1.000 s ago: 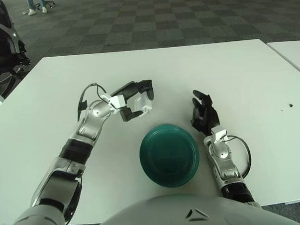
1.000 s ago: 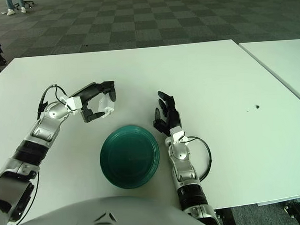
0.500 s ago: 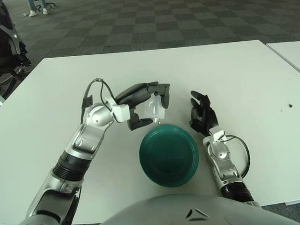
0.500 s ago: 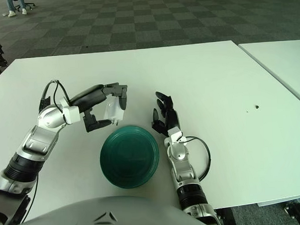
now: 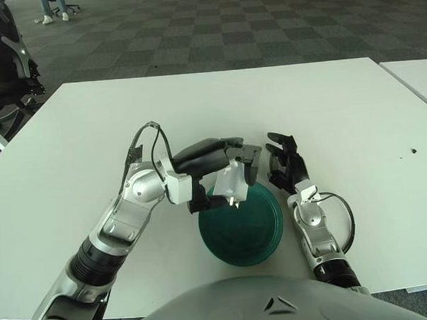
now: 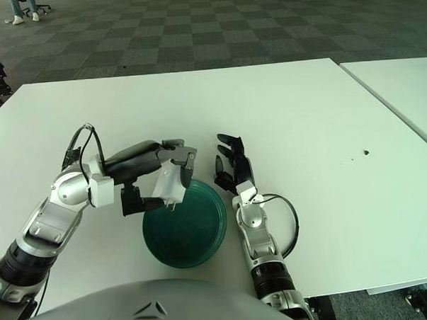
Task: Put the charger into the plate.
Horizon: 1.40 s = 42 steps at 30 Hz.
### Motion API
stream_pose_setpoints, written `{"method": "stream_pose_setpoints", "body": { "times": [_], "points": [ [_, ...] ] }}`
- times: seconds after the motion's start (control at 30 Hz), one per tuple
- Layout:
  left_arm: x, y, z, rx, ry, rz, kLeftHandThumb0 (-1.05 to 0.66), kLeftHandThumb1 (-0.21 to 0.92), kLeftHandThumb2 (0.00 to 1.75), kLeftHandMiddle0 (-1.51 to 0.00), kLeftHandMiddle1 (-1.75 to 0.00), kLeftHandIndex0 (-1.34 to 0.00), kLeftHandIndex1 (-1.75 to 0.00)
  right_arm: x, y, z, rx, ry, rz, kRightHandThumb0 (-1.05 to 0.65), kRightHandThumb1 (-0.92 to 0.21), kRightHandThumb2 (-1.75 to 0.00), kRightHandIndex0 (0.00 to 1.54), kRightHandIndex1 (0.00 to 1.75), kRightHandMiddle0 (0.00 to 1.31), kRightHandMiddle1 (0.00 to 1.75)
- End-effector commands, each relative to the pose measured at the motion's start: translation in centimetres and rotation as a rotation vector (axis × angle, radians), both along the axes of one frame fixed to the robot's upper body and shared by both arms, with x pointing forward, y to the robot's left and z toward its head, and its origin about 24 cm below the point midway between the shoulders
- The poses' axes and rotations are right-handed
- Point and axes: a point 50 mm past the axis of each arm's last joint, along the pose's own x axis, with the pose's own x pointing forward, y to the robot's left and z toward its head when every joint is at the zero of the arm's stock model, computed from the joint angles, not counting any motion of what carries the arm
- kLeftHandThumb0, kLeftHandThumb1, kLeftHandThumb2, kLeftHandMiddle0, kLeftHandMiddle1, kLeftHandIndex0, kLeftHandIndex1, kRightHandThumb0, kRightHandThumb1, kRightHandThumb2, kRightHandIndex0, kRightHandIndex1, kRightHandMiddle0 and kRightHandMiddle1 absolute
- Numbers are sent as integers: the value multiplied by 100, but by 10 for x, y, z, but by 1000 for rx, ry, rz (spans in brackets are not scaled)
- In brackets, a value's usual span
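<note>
We judge the job more than half done: the white charger (image 5: 231, 182) is off the table (image 5: 339, 105) and in our left hand (image 5: 217, 167), carried in the air above the far-left rim of the green plate (image 5: 255, 222). What is left, as we read it, is to bring it a little further over the plate's middle, lower it, and let go; nothing lies in the plate yet. Our left hand is closed around the charger, the long dark fingers (image 5: 202, 148) reaching over its top while the thumb presses from below, so the white block is pinched between them and hangs at a tilt with its two prongs pointing down toward the plate. The prongs do not touch the plate; they are well clear of it. The hand touches nothing else that we can see. Our right hand (image 5: 286, 164) shows just to the right of the plate, palm side toward the left hand, fingers spread and loosely raised, holding nothing. It sits near the left hand's fingertips, so we would keep the lowering move short and straight to avoid brushing it. The plate itself lies flat near our front edge of the table.
</note>
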Motion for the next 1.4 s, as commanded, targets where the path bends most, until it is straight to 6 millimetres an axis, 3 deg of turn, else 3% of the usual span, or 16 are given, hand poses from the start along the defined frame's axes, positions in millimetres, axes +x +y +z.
{"method": "stream_pose_setpoints", "body": {
  "times": [0.0, 0.2, 0.5, 0.73, 0.83, 1.1, 1.17, 1.23, 1.37],
  "points": [
    [-4, -4, 1, 10, 39, -48, 0, 6, 161, -81, -171, -59, -175, -41, 14, -19, 12, 194, -8, -83, -92, -86, 20, 65, 0, 104],
    [-6, -13, -2, 38, 74, -101, 0, 6, 161, -80, -170, -59, -175, -41, 17, 0, 30, 147, -1, -83, -92, -88, 24, 63, 1, 112],
    [-12, -32, -34, 132, 167, -188, 0, 6, 159, -81, -168, -59, -175, -40, 22, 6, 120, 92, -7, -80, -92, -90, 27, 64, 5, 118],
    [-12, -37, -44, 149, 156, -193, 0, 5, 160, -82, -167, -59, -175, -37, 24, 9, 181, 79, 27, -72, -92, -84, 37, 74, 25, 136],
    [-9, -39, -49, 187, 109, -192, 0, 5, 160, -82, -167, -59, -175, -36, 24, 9, 177, 73, 28, -69, -92, -83, 37, 74, 29, 139],
    [-7, -43, -56, 263, 50, -222, 0, 3, 163, -82, -171, -62, -173, -40, 21, 5, 137, 63, 23, -70, -92, -95, 34, 49, 14, 115],
    [-7, -42, -58, 281, 35, -227, 0, 4, 158, -81, -173, -66, -162, -41, 21, 4, 127, 64, 27, -70, -92, -97, 35, 45, 12, 112],
    [-7, -42, -58, 301, 21, -232, -1, 16, 148, -66, -174, -60, -169, -41, 21, 4, 115, 64, 32, -69, -92, -99, 37, 43, 11, 110],
    [-7, -38, -54, 345, -7, -237, -1, 26, 138, -55, -174, -53, -173, -36, 21, 1, 83, 65, 45, -68, -92, -101, 40, 42, 12, 107]
  ]
}}
